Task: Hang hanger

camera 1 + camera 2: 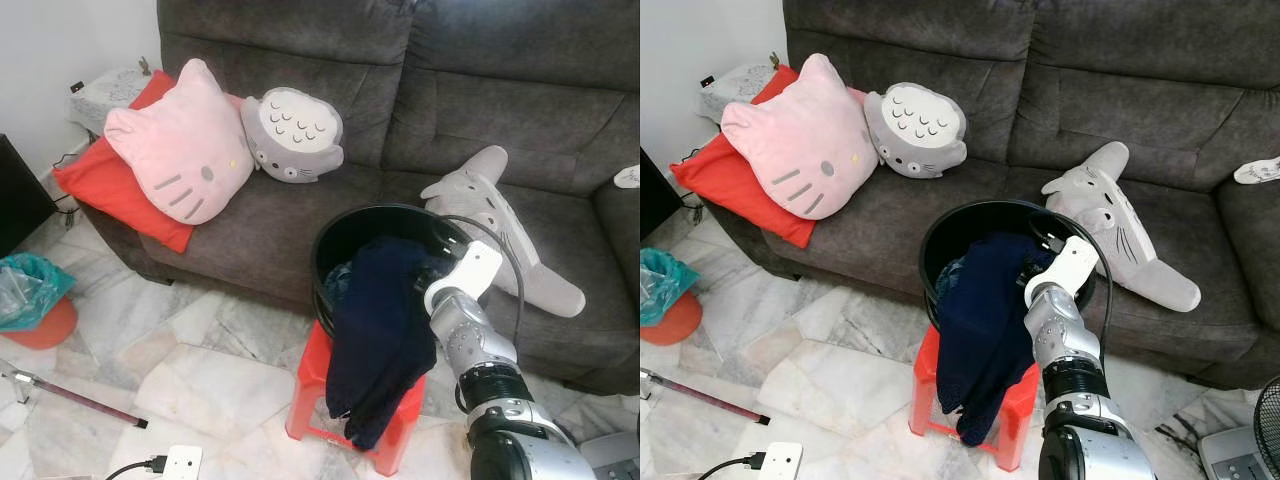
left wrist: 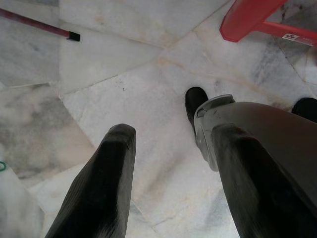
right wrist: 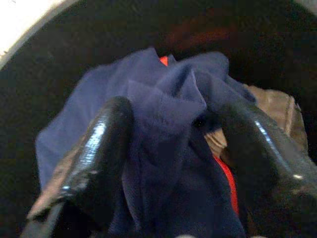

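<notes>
Hanger: I cannot make one out; a navy garment (image 1: 378,335) drapes over the black bucket (image 1: 345,232) on the red stool (image 1: 310,385). The right gripper (image 3: 173,144) reaches into the bucket, fingers spread around bunched navy cloth. The left gripper (image 2: 173,163) hangs wide apart above marble floor (image 2: 124,74).

Home living room. Evidence: dark grey fabric sofa (image 1: 400,150) against a white wall, with a pink cat-face cushion (image 1: 180,150), red cushion (image 1: 110,190), round grey owl-like plush (image 1: 292,135) and a grey shark-ish plush (image 1: 500,225). Marble tile floor (image 1: 200,370). Black laundry bucket (image 1: 345,235) of clothes sits on a red plastic stool (image 1: 310,385). Left gripper's white camera mount above the floor; probably a fan (image 1: 1250,440) at the corner.
</notes>
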You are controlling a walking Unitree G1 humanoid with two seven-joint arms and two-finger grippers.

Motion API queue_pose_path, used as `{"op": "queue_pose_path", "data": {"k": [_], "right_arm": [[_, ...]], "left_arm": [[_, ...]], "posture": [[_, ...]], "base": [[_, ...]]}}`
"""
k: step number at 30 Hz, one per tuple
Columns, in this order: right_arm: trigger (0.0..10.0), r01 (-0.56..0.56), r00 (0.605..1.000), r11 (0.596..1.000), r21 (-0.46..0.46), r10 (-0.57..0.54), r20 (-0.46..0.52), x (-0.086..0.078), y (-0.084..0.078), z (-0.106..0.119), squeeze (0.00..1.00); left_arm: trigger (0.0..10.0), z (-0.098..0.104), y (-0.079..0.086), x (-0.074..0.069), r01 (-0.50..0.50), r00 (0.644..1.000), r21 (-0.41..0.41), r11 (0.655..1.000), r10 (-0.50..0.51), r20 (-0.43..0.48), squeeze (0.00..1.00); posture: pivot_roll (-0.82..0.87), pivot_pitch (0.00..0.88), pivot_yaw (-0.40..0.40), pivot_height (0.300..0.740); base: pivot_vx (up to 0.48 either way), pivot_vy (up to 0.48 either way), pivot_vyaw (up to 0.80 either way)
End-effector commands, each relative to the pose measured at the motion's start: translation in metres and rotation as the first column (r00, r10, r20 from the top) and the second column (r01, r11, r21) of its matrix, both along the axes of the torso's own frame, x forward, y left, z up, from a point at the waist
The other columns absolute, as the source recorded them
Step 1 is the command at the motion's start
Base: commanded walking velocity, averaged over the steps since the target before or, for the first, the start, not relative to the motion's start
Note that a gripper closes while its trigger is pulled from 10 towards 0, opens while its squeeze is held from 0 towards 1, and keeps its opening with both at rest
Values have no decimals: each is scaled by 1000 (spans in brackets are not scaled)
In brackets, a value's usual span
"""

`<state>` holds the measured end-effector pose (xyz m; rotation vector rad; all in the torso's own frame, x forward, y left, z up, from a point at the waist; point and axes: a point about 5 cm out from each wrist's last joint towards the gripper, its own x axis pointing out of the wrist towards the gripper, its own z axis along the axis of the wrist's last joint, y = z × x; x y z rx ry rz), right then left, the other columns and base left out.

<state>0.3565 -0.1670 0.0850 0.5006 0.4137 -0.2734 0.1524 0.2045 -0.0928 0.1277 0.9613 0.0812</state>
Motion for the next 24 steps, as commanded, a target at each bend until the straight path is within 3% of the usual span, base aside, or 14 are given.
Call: {"op": "queue_pose_path", "data": {"k": [1, 24], "right_arm": [[0, 0, 1000, 1000, 8, 0, 21, 4, 2, 6, 0], [0, -16, 1000, 1000, 10, 16, 11, 3, 5, 2, 0]], "left_arm": [[10000, -3, 2, -7, 19, 999, 19, 1000, -18, -38, 0], [10000, -3, 2, -7, 26, 999, 24, 999, -25, -46, 0]], "posture": [[-50, 64, 3, 740], [-46, 66, 4, 740]], "base": [[0, 0, 0], [0, 0, 0]]}}
